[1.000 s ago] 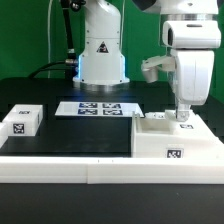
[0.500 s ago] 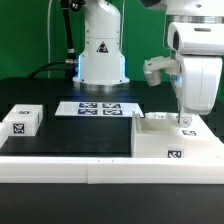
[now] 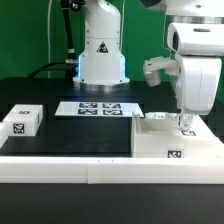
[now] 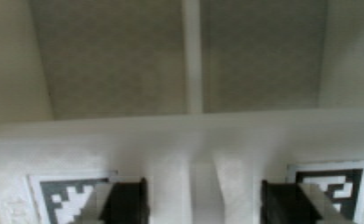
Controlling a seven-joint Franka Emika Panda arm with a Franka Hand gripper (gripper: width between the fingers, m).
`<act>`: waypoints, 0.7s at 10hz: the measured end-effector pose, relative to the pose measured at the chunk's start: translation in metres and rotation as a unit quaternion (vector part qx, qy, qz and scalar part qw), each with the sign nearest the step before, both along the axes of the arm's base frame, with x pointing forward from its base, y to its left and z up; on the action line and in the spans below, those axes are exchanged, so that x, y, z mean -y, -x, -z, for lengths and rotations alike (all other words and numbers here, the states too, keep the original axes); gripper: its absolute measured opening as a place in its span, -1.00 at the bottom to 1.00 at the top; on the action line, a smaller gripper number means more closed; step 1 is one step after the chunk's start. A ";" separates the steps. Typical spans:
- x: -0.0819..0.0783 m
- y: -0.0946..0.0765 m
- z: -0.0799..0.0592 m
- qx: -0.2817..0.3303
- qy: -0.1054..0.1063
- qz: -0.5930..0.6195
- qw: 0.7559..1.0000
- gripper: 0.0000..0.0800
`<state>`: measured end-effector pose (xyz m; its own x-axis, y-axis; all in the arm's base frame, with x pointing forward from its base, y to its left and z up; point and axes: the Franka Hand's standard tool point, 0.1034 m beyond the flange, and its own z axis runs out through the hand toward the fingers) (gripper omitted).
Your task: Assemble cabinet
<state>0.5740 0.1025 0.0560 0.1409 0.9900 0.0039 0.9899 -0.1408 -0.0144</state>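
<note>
The cabinet, a large white box with marker tags, lies on the black table at the exterior view's right. My gripper hangs straight down over its top, fingertips at the cabinet's upper edge near a tag. In the wrist view the gripper is open. Its two dark fingers stand well apart on either side of a narrow white ridge of the cabinet, with a tag beside each finger. Beyond lie two greyish recesses split by a white wall. Nothing is held.
A small white tagged block sits at the exterior view's left. The marker board lies flat at the back centre, before the robot base. A long white ledge runs along the table's front.
The gripper has shifted slightly at the same height over the cabinet, then stayed nearly still. The cabinet and block have not moved.
</note>
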 end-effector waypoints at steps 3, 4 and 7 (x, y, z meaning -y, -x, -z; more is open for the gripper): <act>0.000 0.000 0.000 0.000 0.000 0.000 1.000 0.67; 0.000 0.000 0.000 0.000 0.000 0.000 1.000 0.67; 0.000 0.001 -0.007 0.001 0.002 0.001 1.000 0.98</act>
